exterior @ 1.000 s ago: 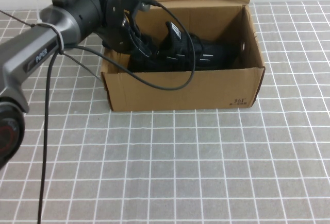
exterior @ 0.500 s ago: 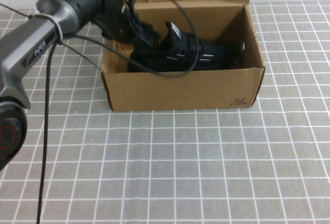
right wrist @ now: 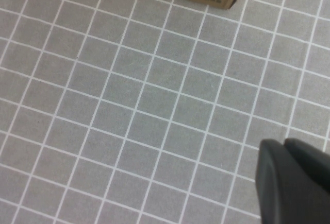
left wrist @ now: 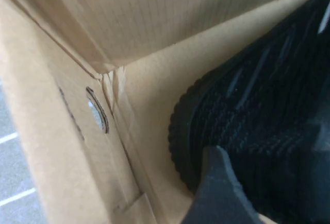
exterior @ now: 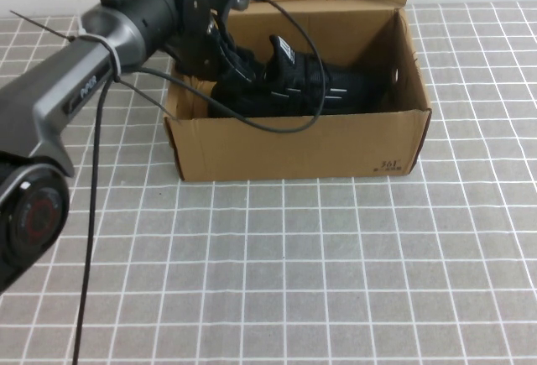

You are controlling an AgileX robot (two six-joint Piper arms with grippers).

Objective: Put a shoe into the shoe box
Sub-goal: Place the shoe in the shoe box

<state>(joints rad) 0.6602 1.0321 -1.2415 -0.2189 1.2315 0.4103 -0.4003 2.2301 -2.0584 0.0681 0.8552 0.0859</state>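
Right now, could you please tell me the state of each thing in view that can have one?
shoe: lying inside the box, tongue up, toe toward the robot's right.
shoe box: top open, back flap raised, standing on the table.
left gripper: over the box's left end at the shoe's heel, jaws wide; whether it grips the shoe cannot be told.
right gripper: jaws shut, empty, above the checked table, clear of the box.

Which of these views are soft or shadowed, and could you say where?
High view: even light, sharp; the shoe sits dark inside the shoe box, the left gripper over its heel. Left wrist view: very close, cardboard and the gripper's finger blurred. Right wrist view: grid tablecloth crisp, the shut right gripper out of focus.
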